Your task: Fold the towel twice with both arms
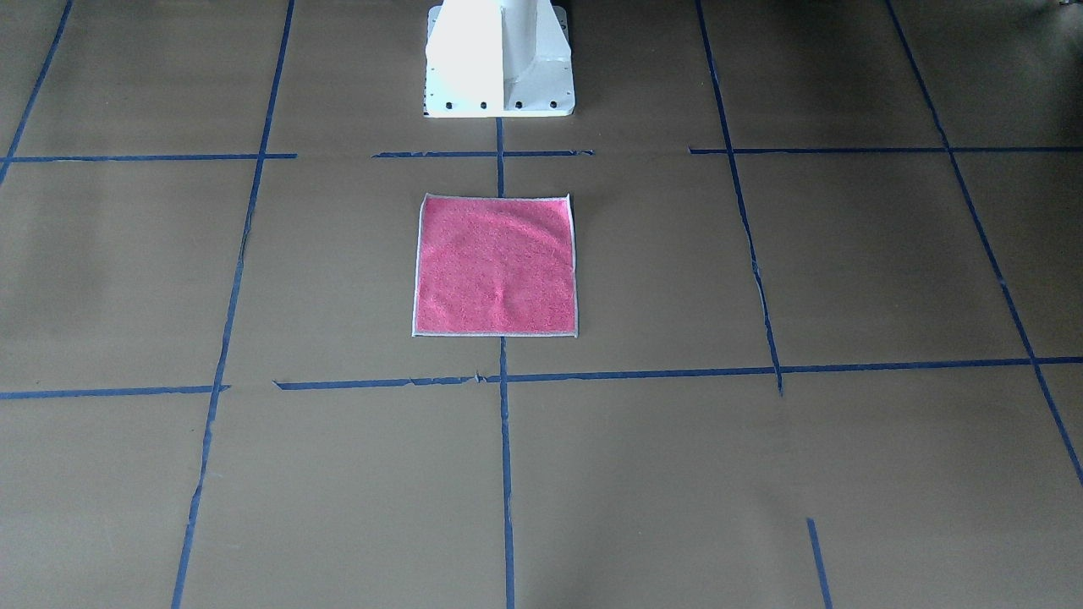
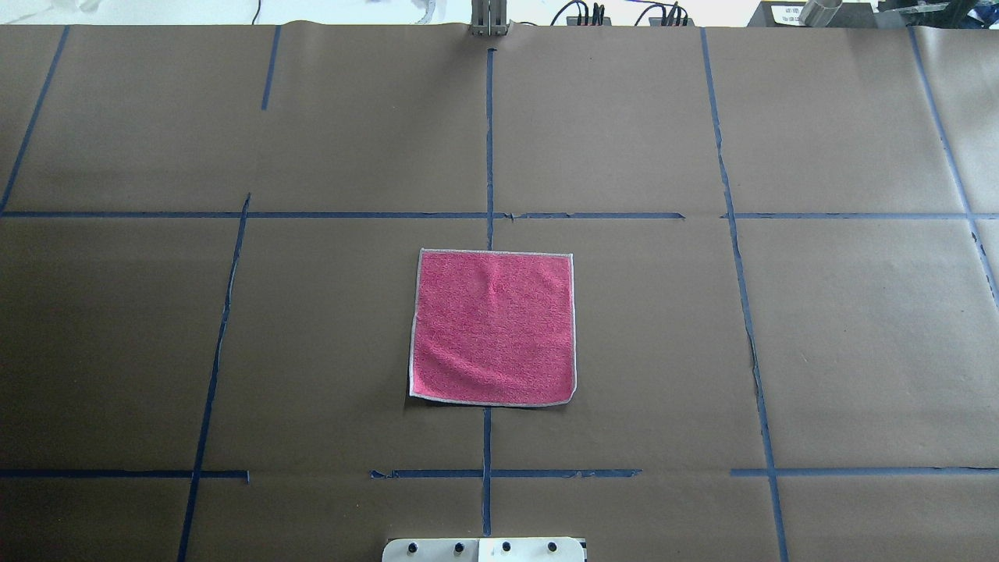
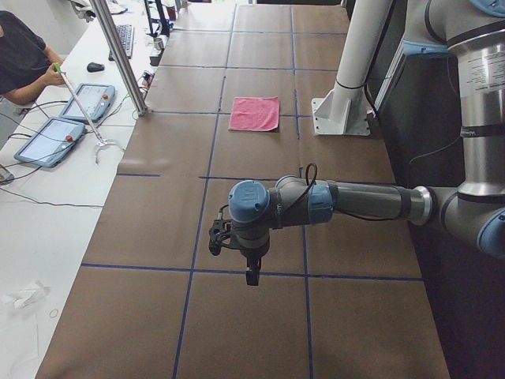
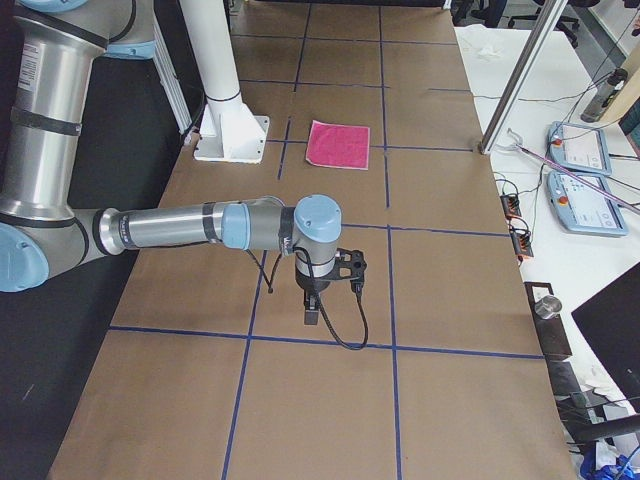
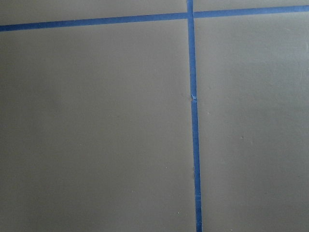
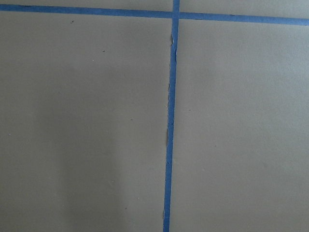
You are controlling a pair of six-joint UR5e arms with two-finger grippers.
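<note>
The towel (image 2: 493, 326) lies flat and unfolded, pink face up, at the middle of the table in front of the white pedestal; it also shows in the front-facing view (image 1: 496, 266), the left view (image 3: 255, 114) and the right view (image 4: 338, 144). No arm or gripper is near it. My left gripper (image 3: 251, 276) hangs over bare paper far from the towel, seen only in the left view. My right gripper (image 4: 312, 316) hangs likewise, seen only in the right view. I cannot tell whether either is open or shut. The wrist views show only paper and tape.
Brown paper with blue tape lines (image 2: 488, 148) covers the table. The white pedestal base (image 1: 499, 59) stands just behind the towel. A metal post (image 3: 118, 55), tablets (image 3: 49, 140) and an operator (image 3: 22, 55) are on the far side of the table.
</note>
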